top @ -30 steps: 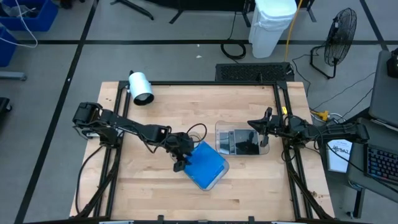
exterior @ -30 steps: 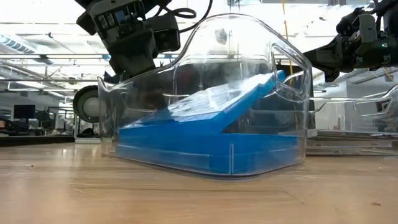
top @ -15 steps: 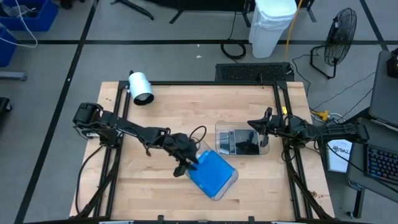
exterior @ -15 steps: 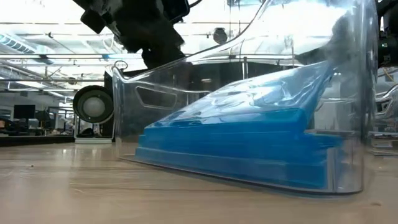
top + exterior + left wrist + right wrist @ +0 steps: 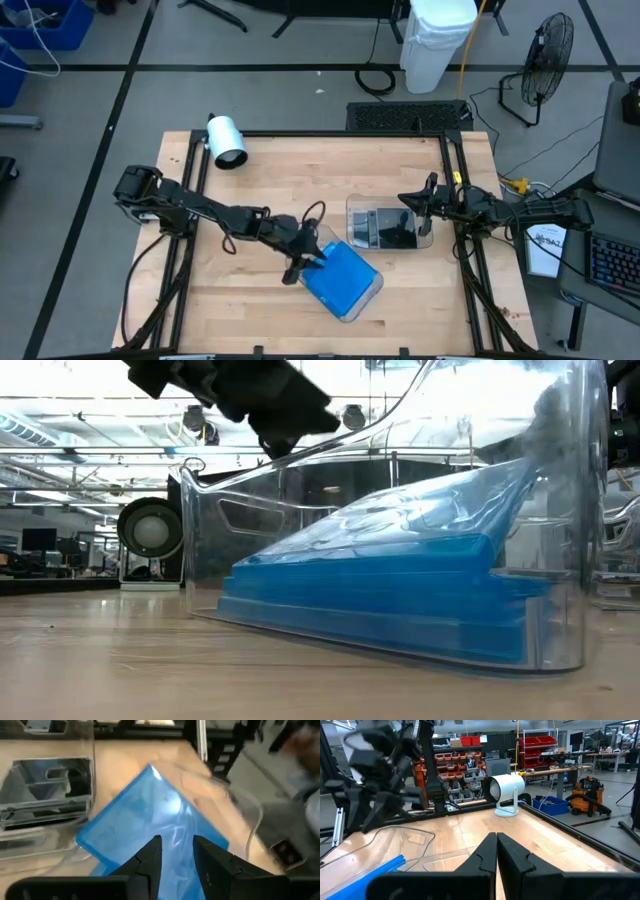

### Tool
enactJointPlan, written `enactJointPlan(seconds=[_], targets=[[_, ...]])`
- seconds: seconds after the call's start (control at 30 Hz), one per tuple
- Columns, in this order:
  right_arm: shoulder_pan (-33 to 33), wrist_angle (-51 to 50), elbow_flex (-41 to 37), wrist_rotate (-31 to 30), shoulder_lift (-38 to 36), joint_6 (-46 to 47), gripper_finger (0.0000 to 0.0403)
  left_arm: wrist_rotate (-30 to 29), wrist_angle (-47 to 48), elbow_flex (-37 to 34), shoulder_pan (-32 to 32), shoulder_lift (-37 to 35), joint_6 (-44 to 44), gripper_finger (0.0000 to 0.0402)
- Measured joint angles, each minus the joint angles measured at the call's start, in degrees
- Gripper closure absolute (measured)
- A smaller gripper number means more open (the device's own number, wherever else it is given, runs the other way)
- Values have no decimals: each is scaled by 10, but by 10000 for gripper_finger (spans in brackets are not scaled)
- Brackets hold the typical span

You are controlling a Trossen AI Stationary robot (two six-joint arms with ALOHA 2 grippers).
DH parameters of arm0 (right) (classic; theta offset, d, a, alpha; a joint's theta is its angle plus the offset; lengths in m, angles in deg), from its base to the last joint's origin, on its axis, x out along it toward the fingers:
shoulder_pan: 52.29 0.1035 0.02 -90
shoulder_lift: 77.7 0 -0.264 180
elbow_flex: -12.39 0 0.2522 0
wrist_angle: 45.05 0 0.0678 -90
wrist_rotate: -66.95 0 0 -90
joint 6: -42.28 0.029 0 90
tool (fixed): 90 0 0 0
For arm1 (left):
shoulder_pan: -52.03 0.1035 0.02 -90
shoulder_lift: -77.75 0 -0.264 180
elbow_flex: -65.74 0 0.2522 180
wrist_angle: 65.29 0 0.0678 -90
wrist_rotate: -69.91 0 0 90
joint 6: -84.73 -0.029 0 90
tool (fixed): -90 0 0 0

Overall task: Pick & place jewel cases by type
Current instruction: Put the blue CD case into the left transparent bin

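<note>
Reaching low across the wooden table [image 5: 250,310] from the 9 o'clock edge toward centre: the left arm, elbow bent, forearm angling toward 4 o'clock. Hovering at the 10 o'clock corner of the clear rounded-corner plastic tray [image 5: 374,285] holding the bright blue square jewel cases [image 5: 338,275]: the left gripper [image 5: 298,262]. Standing slightly apart over the topmost blue case [image 5: 150,815] in the left wrist view, gripping nothing: the two dark left fingers [image 5: 150,857]. Lying stacked inside that tray just toward 6 o'clock of the table centre, top case tilted against the tray wall [image 5: 400,490] in the low view: the blue cases [image 5: 380,590].

Stretching in from the 3 o'clock edge, held nearly straight and level: the right arm. Hovering above the 3 o'clock rim of a second clear tray [image 5: 355,208] containing dark translucent flat jewel cases [image 5: 390,228]: the right gripper [image 5: 422,204]. Pressing together with no gap, clasping nothing, in the right wrist view: the right fingers [image 5: 487,852].

Standing at the 11 o'clock corner of the table: a white cylindrical lamp-like device [image 5: 226,140].
</note>
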Motion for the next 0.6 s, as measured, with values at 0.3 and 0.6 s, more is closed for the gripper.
enactJointPlan(seconds=[0.3,0.6], targets=[[0,3,0,-1,0,2,399,-6,-5,-9,-10,2,-41,329],[0,55,0,2,1,97,399,-59,-179,-207,-9,-149,-36,395]])
